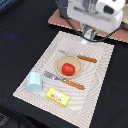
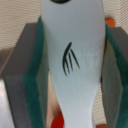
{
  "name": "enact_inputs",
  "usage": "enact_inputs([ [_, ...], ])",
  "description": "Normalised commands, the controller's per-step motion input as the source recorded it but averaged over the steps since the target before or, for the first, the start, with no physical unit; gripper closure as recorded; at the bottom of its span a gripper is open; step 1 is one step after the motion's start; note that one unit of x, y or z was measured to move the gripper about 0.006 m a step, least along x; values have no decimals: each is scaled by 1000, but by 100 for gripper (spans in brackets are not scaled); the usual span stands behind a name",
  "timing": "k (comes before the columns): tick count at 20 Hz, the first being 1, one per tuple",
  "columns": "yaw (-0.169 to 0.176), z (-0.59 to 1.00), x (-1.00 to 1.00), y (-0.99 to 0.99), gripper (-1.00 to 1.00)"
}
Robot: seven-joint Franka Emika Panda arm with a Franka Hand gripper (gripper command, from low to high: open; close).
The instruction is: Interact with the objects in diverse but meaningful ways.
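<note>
My gripper hangs over the far edge of the placemat, beyond the plate. In the wrist view the gripper is shut on a flat white piece with a black fork mark, clamped between the green pads. A red tomato sits on the round beige plate; a bit of the tomato shows in the wrist view. A pale blue cup lies on the mat at the exterior view's left. A flat yellow packet lies near the mat's front edge. The frying pan is out of view.
A wooden-handled fork lies in front of the plate and a knife behind it, both on the pale placemat. A brown board lies at the back. The table around is black.
</note>
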Motion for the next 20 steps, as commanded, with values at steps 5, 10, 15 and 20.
enact_inputs([
  [5,26,710,66,879,100],
  [10,12,189,119,845,100],
  [15,11,0,113,708,100],
  [20,14,-28,46,667,100],
])
